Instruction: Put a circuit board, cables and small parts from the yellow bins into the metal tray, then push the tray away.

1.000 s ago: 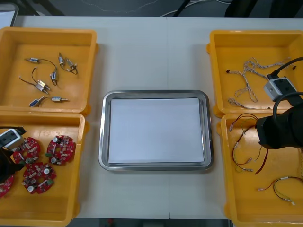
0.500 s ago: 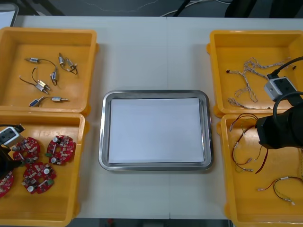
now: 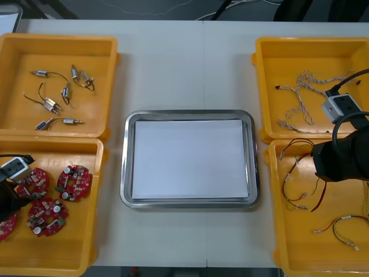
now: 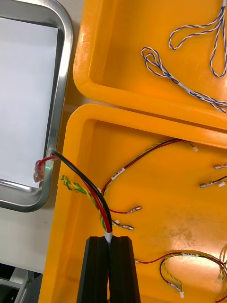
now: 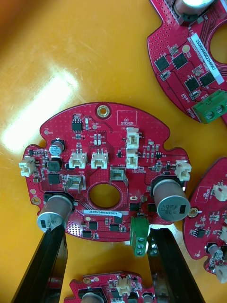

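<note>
Over the near-left yellow bin [image 3: 86, 254], my left gripper [image 5: 106, 236] stands open. Its fingers [image 5: 52, 246] straddle the near edge of a round red circuit board [image 5: 101, 156] lying flat on the bin floor, and other boards [image 5: 189, 52] lie around it. In the front view this gripper [image 3: 7, 201] is at the bin's left end among the boards [image 3: 74, 182]. My right gripper [image 4: 109, 265] is shut on a red and black cable [image 4: 87, 187] above the near-right bin [image 4: 156, 199]; the cable's red connector [image 4: 39, 171] hangs short of the metal tray's rim [image 4: 60, 94]. The front view shows the cable [image 3: 317, 199] hanging below that gripper [image 3: 318, 173].
The metal tray [image 3: 189, 114], white inside, sits mid-table. The far-left bin [image 3: 17, 46] holds several small metal parts [image 3: 57, 92]. Twisted blue and white cables [image 3: 300, 86] lie in the far-right bin [image 3: 271, 52], and red and yellow cables [image 3: 340, 225] in the near-right bin.
My left gripper has shifted slightly over the circuit boards. The right arm and its cable have not moved.
</note>
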Controlling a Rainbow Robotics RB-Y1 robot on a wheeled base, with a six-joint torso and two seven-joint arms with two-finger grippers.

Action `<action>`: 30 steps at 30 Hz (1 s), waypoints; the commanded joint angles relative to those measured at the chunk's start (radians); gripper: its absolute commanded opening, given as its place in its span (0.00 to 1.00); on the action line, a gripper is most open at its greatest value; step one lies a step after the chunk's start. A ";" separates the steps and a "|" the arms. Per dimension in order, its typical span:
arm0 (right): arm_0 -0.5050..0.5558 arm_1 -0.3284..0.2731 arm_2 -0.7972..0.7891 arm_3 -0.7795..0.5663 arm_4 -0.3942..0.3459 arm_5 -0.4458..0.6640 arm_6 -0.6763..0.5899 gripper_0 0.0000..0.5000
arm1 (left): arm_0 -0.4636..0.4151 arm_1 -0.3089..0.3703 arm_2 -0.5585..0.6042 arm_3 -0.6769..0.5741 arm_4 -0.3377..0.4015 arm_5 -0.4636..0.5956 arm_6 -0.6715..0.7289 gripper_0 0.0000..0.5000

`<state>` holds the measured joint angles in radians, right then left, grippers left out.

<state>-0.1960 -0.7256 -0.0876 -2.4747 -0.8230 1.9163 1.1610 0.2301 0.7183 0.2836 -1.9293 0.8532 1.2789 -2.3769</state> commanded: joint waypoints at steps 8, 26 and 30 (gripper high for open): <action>-0.023 -0.032 0.009 -0.032 0.008 0.004 0.045 0.00 | -0.017 -0.019 -0.021 0.003 -0.028 -0.012 -0.016 0.82; -0.023 -0.032 0.009 -0.032 0.008 0.004 0.045 0.00 | -0.012 -0.040 -0.020 0.003 -0.049 -0.013 -0.018 0.00; -0.023 -0.032 0.009 -0.032 0.008 0.004 0.045 0.00 | -0.011 -0.040 -0.015 0.003 -0.036 -0.012 -0.018 0.00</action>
<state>-0.1960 -0.7256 -0.0876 -2.4749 -0.8227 1.9163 1.1610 0.2301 0.6918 0.2745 -1.9231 0.8086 1.2756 -2.3769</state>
